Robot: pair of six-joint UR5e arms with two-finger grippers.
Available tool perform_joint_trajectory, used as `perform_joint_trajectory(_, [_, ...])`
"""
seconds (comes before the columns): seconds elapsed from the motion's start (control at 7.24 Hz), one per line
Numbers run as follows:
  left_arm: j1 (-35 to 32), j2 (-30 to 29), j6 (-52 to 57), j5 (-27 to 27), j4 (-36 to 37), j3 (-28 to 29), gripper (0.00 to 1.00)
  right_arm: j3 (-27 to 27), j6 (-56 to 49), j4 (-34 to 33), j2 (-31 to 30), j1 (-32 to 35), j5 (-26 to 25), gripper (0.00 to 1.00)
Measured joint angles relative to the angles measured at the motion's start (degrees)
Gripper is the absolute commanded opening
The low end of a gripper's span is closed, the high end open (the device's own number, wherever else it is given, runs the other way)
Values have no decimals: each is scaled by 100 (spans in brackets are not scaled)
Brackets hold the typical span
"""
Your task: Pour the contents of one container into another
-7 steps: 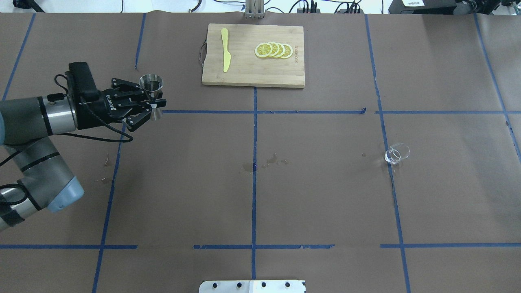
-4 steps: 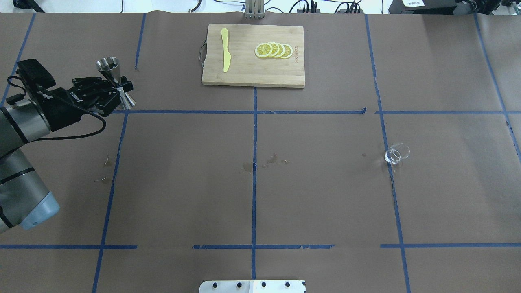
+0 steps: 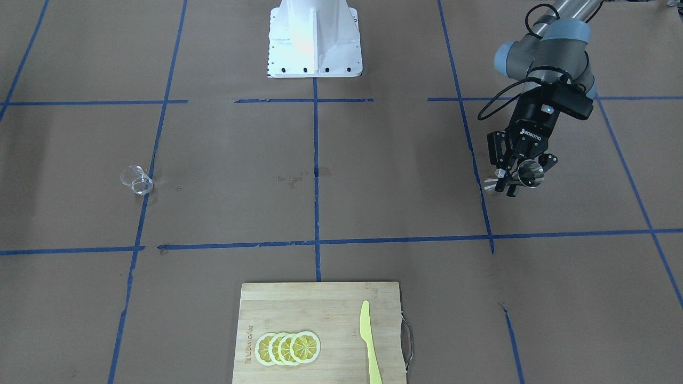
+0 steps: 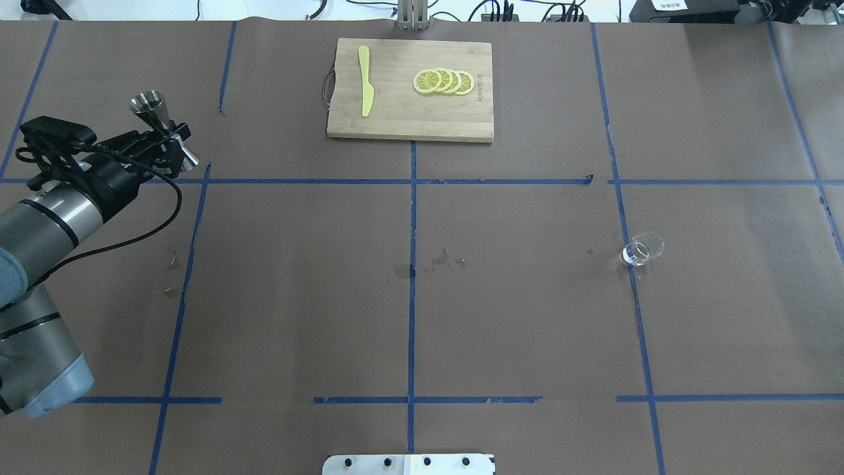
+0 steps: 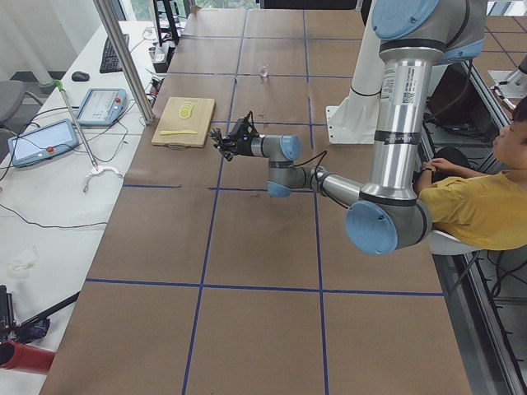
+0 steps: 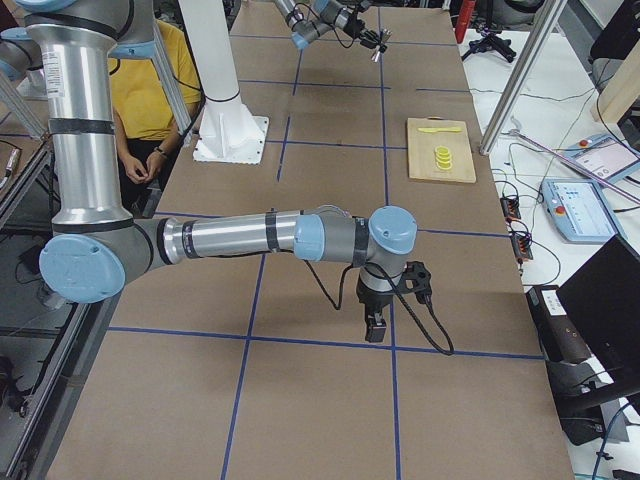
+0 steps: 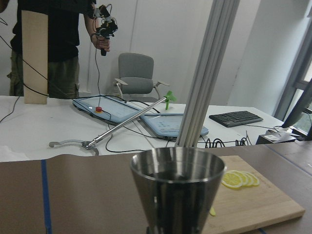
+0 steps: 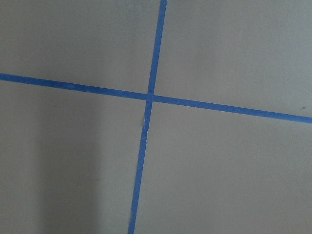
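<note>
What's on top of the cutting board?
A yellow knife and a fanned row of four lemon slices lie on the cutting board. The slices overlap, so only one shows whole.

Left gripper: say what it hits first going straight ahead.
Way looks free up to the handle end of the cutting board; the left gripper, holding the jigger, may pass above it, height unclear.

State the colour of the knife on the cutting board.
Pale yellow; the knife shows best in the overhead exterior view.
</note>
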Motion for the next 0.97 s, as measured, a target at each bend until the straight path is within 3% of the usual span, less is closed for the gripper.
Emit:
perform_joint_trajectory(0.28, [164, 48, -588, 465, 985, -141, 0, 3, 3, 2, 0, 2, 0, 100])
perform_joint_trajectory(0.83, [451, 97, -2764, 587, 2910, -336, 0, 3, -5, 3, 1, 0, -2, 100])
perform_joint_trajectory(0.97, [627, 142, -3290, 836, 3260, -414, 0, 4, -6, 3, 1, 0, -6, 100])
